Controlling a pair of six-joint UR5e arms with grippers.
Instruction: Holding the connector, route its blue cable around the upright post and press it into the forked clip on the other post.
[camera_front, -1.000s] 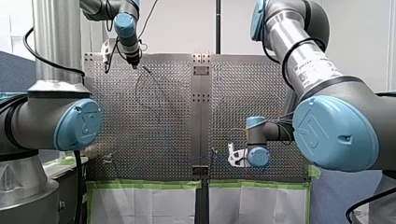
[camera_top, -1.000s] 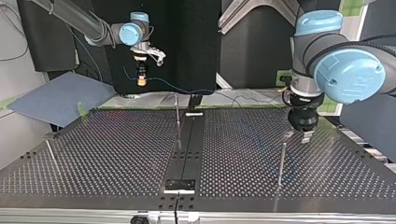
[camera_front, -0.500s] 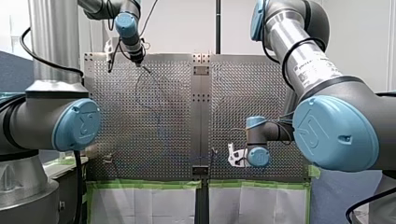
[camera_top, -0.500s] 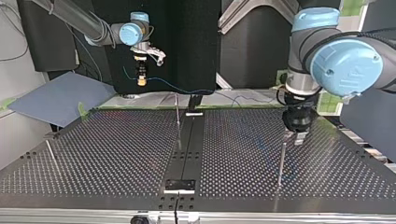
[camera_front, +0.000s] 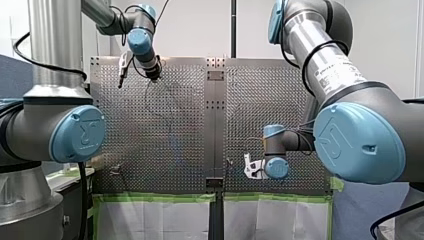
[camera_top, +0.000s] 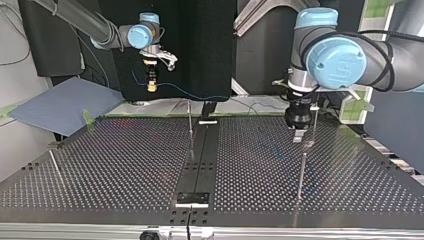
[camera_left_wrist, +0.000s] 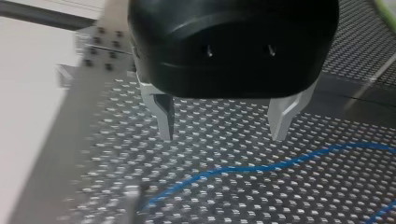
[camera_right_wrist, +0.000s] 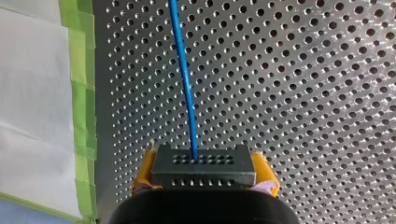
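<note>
Right jaws: clamped on the connector, with yellow pads at both its sides.
Left jaws: spread wide and empty, metal fingers above a loop of the blue cable, not touching it.
Cable: leaves the connector and trails over the perforated surface.
Change: my left arm has swung in from the top view's right towards the near post; my right arm has stayed put.
Meaning: probably lining up to handle the slack; routing looks not yet begun.
Count: two arms, one connector, one cable, four posts; I cannot make out the forked clip.
</note>
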